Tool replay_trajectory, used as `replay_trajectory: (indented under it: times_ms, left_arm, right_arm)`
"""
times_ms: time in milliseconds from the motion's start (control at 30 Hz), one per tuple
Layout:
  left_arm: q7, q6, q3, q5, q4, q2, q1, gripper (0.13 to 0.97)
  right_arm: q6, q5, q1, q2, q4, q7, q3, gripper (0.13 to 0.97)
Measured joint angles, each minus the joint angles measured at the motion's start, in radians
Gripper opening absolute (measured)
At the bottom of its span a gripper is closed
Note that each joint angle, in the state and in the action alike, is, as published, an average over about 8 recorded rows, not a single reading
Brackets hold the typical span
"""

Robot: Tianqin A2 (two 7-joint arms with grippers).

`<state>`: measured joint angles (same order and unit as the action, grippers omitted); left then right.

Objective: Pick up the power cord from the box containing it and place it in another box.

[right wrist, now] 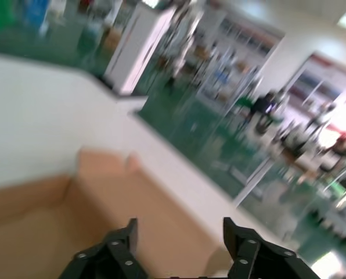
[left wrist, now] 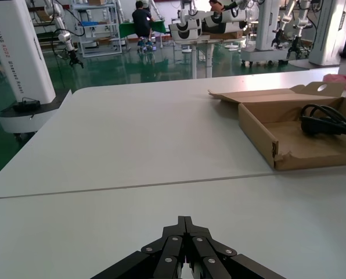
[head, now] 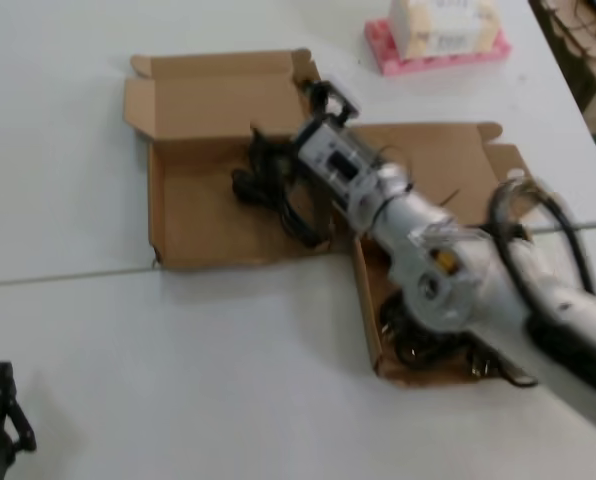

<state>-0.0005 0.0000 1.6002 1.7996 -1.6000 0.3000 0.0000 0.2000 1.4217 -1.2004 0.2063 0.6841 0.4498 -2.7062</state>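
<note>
A slim black power cord (head: 268, 185) (left wrist: 330, 119) lies in the wider, shallow cardboard box (head: 193, 215) (left wrist: 260, 125) on the left, near its right side. My right gripper (head: 330, 97) (right wrist: 179, 224) hangs open over that box's far right corner and lid (right wrist: 103, 192), with nothing between its fingers. The squarer cardboard box (head: 366, 310) sits to the right, mostly hidden under my right arm, and a heap of black cords (head: 428, 352) shows at its front. My left gripper (head: 0, 400) (left wrist: 185, 220) is held nearly shut above the table's near left.
A pink tray (head: 388, 55) carrying a white carton stands at the back of the table. Stacked cardboard (head: 583, 50) shows at the far right edge. A seam crosses the white table (head: 128, 330) in front of the left box.
</note>
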Motion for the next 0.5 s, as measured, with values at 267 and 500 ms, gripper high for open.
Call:
replay_trajectory:
  times_ms: [267, 500]
  left_arm:
    - [0.0, 0.0, 0.0, 0.0, 0.0, 0.0, 0.0, 0.163]
    - [0.0, 0.0, 0.0, 0.0, 0.0, 0.0, 0.0, 0.163]
  right_arm:
    - [0.158, 0.057, 0.048, 0.237, 0.335, 0.0, 0.06, 0.512]
    - [0.223, 0.095, 0.142, 0.357, 0.5, 0.0, 0.157, 0.512]
